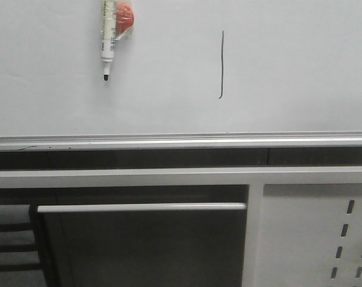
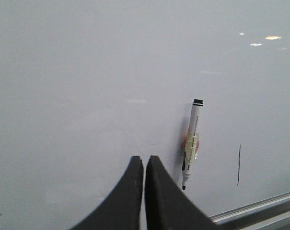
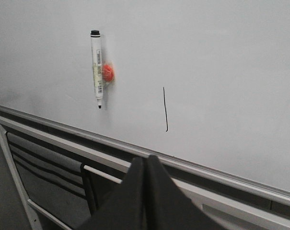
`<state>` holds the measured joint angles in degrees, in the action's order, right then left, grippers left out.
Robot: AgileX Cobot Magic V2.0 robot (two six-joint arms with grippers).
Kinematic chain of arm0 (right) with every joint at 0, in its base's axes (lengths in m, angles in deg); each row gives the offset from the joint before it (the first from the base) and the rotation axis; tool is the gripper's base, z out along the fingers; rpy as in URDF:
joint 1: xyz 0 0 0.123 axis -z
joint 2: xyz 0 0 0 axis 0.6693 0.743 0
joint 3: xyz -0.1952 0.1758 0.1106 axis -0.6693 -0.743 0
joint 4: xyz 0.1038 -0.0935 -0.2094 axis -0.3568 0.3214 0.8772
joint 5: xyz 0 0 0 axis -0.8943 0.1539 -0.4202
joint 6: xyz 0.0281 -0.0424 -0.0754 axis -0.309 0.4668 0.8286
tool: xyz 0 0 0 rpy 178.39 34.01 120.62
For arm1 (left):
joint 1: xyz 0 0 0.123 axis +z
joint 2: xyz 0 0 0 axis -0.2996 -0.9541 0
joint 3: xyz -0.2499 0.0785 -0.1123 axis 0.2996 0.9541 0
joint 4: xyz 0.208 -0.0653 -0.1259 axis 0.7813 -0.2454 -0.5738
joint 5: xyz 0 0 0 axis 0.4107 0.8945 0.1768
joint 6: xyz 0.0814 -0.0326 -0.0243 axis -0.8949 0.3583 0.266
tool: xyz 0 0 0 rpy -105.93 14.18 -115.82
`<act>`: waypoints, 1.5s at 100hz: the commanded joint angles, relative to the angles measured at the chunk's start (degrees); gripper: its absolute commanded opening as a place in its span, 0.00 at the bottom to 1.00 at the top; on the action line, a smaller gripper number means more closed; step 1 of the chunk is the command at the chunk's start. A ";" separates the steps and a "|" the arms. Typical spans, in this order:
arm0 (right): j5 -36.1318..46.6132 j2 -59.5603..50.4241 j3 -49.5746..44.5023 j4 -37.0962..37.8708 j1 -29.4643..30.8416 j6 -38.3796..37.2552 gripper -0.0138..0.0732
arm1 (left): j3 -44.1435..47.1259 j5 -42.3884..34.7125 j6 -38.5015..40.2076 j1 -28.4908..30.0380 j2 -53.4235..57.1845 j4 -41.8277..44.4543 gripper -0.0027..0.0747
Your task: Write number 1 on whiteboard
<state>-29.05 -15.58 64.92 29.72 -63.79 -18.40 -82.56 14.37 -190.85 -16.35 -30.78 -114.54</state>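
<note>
Thin black number 1 (image 1: 222, 64) on glossy whiteboard (image 1: 288, 72), right of marker (image 1: 110, 37). Both grippers, left (image 2: 144, 165) and right (image 3: 145, 165), pressed closed, empty.

The left gripper (image 2: 144, 165) has its two black fingers (image 2: 130, 191) pressed together, holding nothing. The right gripper (image 3: 145, 165) is the same, its dark fingers (image 3: 161, 196) meeting along one seam. Neither arm shows in the front view.

Pale grey whiteboard (image 1: 288, 66), black number 1 (image 1: 222, 64) — white marker (image 1: 109, 36), red disc (image 1: 125, 17)
</note>
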 commanded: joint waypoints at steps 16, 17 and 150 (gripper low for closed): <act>4.40 -0.13 1.40 -0.85 0.37 0.14 0.10 | -1.39 1.99 0.62 0.06 -0.36 -4.25 0.01; 4.40 -0.13 1.40 -0.85 0.37 0.14 0.10 | -1.39 1.99 0.62 0.06 -0.36 -4.25 0.01; 4.40 -0.13 1.40 -0.85 0.37 0.14 0.10 | 9.77 7.25 100.25 26.62 1.30 94.71 0.01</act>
<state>-28.77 -15.58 64.92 29.60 -63.79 -18.40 -73.11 27.95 -92.98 9.18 -30.76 -21.01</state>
